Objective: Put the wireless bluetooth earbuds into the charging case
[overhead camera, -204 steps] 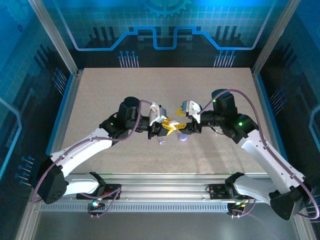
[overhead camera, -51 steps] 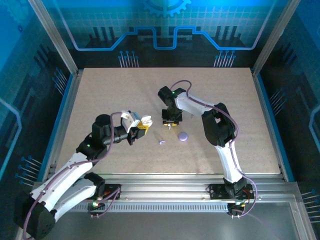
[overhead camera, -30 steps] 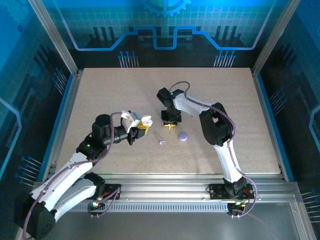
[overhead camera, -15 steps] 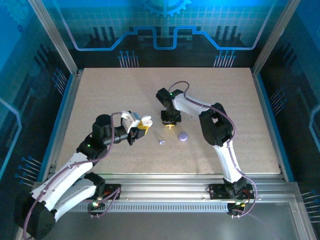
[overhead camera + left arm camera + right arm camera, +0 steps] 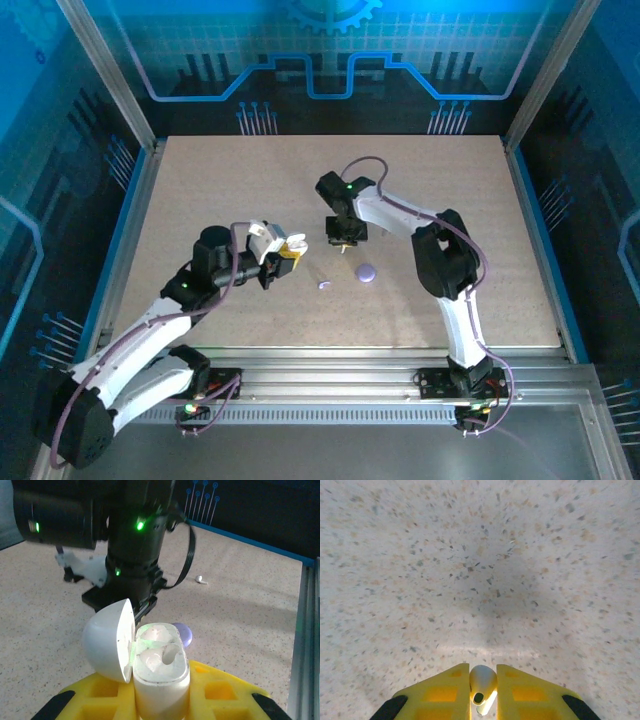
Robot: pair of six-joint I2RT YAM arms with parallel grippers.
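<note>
Case (image 5: 161, 677): clamped in the left gripper (image 5: 289, 252), whose fingers press on its two flanks. The base stands on end, with its long axis along the fingers. The lid (image 5: 107, 645) hangs open to the left of the base in the left wrist view. The wells face out past the fingertips. Both wells read white, so I cannot tell whether one is already filled.
Judged: hard, smooth and light, with the hinge as the weak point. Hold it by the base flanks and leave the lid free.

Loose earbud (image 5: 323, 285): on the table (image 5: 480, 555), ahead of the left fingertips, to their right and apart from them. A lavender disc (image 5: 367, 272) lies further right, near the right gripper's tips on the side toward the arm bases.

Right gripper (image 5: 483, 669): points down at the table, closed on a held earbud (image 5: 482, 681) pinched in the slot just behind the tips. Its long axis runs along the fingers, rounded end toward the tips. A small dark port faces the wrist camera. Which end is the stem: cannot tell.
Judged: tiny, nearly weightless and glossy, so it is apt to twist or squirt out of a hard pinch. Grip lightly across the body and keep the insertion end free for the well.
</note>
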